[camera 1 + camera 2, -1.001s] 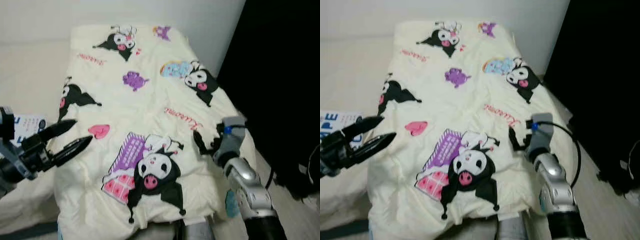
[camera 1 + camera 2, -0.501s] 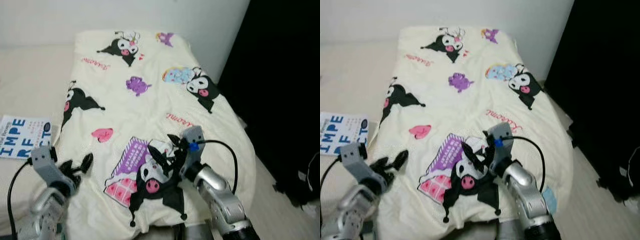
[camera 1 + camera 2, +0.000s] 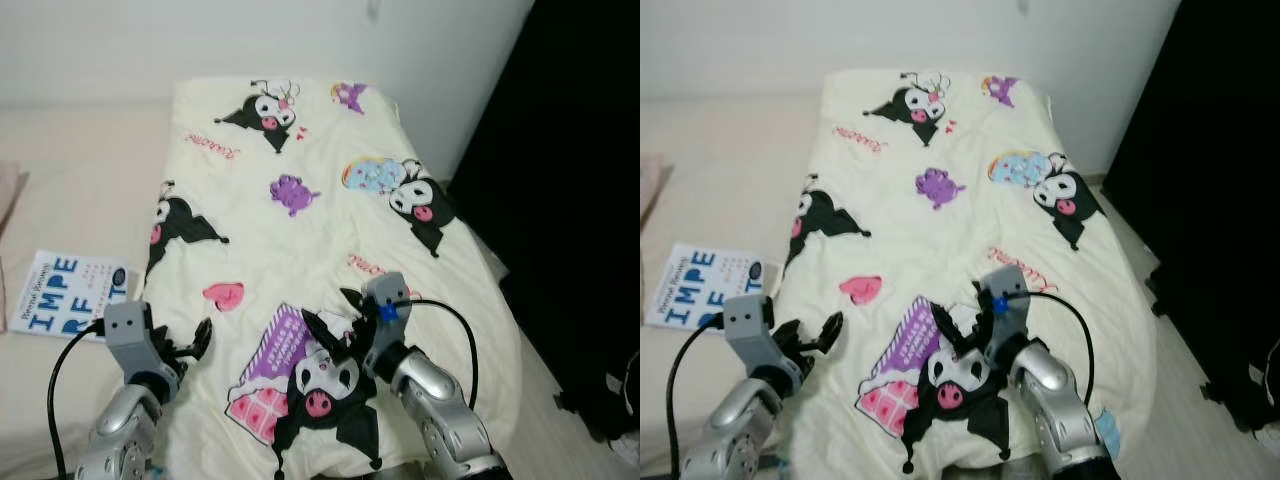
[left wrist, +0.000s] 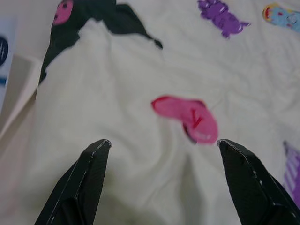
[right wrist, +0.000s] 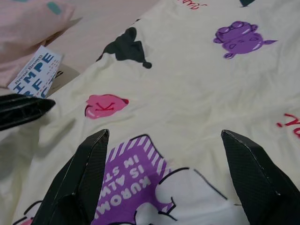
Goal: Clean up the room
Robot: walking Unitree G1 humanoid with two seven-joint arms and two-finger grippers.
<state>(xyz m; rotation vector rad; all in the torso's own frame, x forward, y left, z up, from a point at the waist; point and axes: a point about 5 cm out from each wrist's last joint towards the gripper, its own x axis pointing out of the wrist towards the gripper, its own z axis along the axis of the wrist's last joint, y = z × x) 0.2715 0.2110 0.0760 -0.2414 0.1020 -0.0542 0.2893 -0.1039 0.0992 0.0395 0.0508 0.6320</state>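
Cream cartoon-print quilt (image 3: 300,200) lies spread; we have brought both gaping tools, left tool (image 3: 187,343) and right tool (image 3: 335,322), over the bed's near edge to straighten it.

The left gripper (image 3: 187,343) comes in from the bed's side and now sits low over the blanket (image 3: 300,230) edge, while the right gripper (image 3: 335,320) moves from the right edge to the middle.

soft even indoor light, slightly hazy head views, left wrist view blurred, right side dark.
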